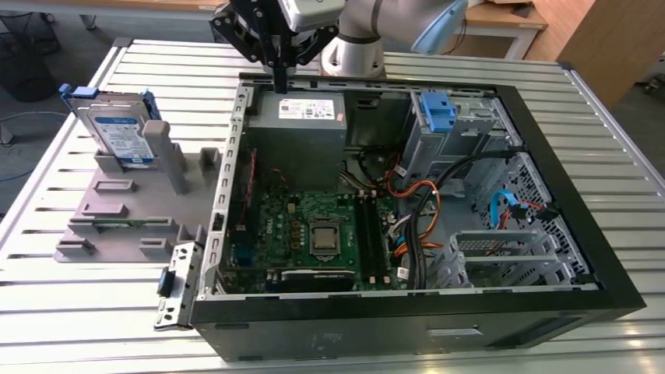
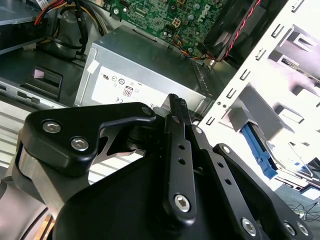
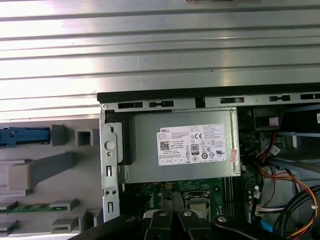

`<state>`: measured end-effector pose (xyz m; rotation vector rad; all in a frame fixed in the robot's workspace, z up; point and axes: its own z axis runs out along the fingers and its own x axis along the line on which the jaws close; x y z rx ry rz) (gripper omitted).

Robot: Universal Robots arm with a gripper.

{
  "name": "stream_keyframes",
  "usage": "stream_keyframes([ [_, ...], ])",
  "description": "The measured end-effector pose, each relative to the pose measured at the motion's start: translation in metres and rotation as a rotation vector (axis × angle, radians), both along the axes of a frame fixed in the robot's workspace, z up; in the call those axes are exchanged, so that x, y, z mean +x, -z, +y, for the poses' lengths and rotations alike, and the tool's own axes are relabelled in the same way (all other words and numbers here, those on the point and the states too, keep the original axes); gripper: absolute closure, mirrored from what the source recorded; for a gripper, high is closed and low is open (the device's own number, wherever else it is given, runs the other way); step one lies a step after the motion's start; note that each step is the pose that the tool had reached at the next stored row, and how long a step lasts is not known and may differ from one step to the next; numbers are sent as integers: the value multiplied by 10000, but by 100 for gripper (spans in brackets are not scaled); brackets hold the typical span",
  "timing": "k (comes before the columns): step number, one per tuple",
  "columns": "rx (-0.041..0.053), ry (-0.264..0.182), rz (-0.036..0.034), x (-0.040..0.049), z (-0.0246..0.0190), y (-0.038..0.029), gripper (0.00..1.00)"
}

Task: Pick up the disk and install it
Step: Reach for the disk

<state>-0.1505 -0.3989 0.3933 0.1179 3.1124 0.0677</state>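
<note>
- The table [image 1: 73,319] is a silvery metal top made of long parallel slats with narrow grooves between them.
- An open black computer case [image 1: 416,321] lies on its side on the slats. It covers the middle of the table and reaches toward the edge at the exterior view's right.
- A flat grey holder plate [image 1: 104,234] with upright posts lies just beside the case, toward the table edge at the exterior view's left.

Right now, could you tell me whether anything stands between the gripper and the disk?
Nothing visible at its height. The gripper hangs over the power supply, seemingly above the case wall; the disk stands upright in the grey holder across bare table.
</note>
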Motion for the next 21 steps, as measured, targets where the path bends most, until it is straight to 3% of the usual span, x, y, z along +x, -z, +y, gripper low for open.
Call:
stream_keyframes([
  [21,-1,0,-1,-65,0,0,89],
])
